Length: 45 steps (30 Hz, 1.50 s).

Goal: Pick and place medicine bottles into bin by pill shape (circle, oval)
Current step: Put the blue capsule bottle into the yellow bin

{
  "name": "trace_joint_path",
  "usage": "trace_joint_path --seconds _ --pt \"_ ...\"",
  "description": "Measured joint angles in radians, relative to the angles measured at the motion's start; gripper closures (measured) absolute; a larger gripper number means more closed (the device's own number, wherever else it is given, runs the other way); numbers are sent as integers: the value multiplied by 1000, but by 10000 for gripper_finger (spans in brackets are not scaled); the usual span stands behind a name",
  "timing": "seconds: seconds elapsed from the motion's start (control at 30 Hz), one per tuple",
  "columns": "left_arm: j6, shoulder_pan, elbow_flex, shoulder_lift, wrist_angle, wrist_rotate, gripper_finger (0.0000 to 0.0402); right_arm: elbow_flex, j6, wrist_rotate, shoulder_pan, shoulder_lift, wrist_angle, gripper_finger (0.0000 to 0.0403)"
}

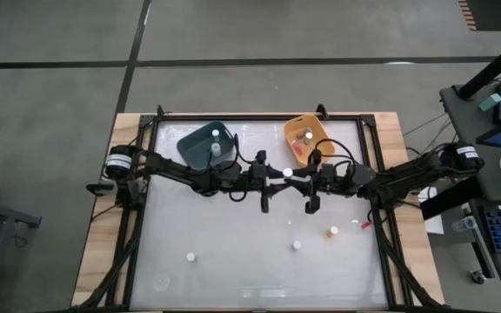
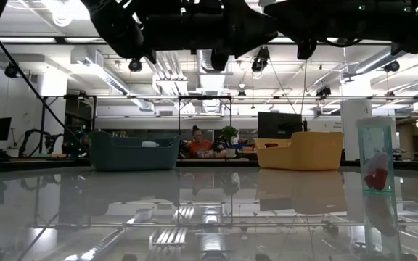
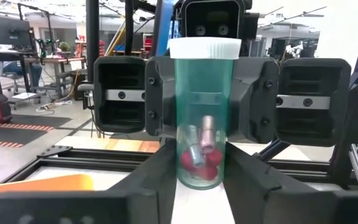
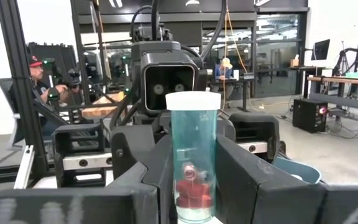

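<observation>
A clear teal medicine bottle (image 1: 287, 173) with a white cap and red and pale pills inside is held upright above the table's middle, between both grippers. My left gripper (image 3: 201, 171) comes from the table's left and my right gripper (image 4: 194, 180) from its right; both are shut on the bottle. Each wrist view shows the other gripper right behind the bottle. Three more bottles stand on the table near its front: a white-topped one (image 1: 190, 257), another (image 1: 297, 245) and an orange one (image 1: 333, 232). My left gripper pinches the bottle's lower body (image 3: 185, 177) between its two fingers, level, from the table's left. The bottle stands upright, cap up, clear of the table. My right gripper pinches the same bottle's body (image 4: 178, 168) between its two fingers, level, from the table's right, opposite the left gripper.
A dark teal bin (image 1: 200, 139) at the back left and an orange bin (image 1: 303, 130) at the back right each hold bottles. A small red scrap (image 1: 364, 224) lies at the right. In the low view a teal bottle (image 2: 376, 163) stands close by.
</observation>
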<state>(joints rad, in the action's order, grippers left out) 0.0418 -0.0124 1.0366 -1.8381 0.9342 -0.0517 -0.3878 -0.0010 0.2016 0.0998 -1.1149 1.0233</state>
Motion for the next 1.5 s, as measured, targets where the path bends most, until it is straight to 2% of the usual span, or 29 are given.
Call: trace_joint_path --seconds 0.13,0.33,0.73,1.07,1.23,1.5 --pt "-2 0 -3 0 0 0 325 0 -1 0 0 0 -2 307" --pt "-3 0 -6 0 0 0 313 0 7 0 0 1 -10 305" --pt "-5 0 -19 3 -34 -3 319 -19 50 0 0 89 -206 303" --pt "-26 -1 -22 7 -38 -8 320 -55 6 10 0 86 -289 303" --pt "-23 0 -22 7 -43 -11 320 -79 27 50 1 86 -346 302" --pt "-23 0 -27 7 -39 -10 320 -94 38 55 1 86 -370 277"
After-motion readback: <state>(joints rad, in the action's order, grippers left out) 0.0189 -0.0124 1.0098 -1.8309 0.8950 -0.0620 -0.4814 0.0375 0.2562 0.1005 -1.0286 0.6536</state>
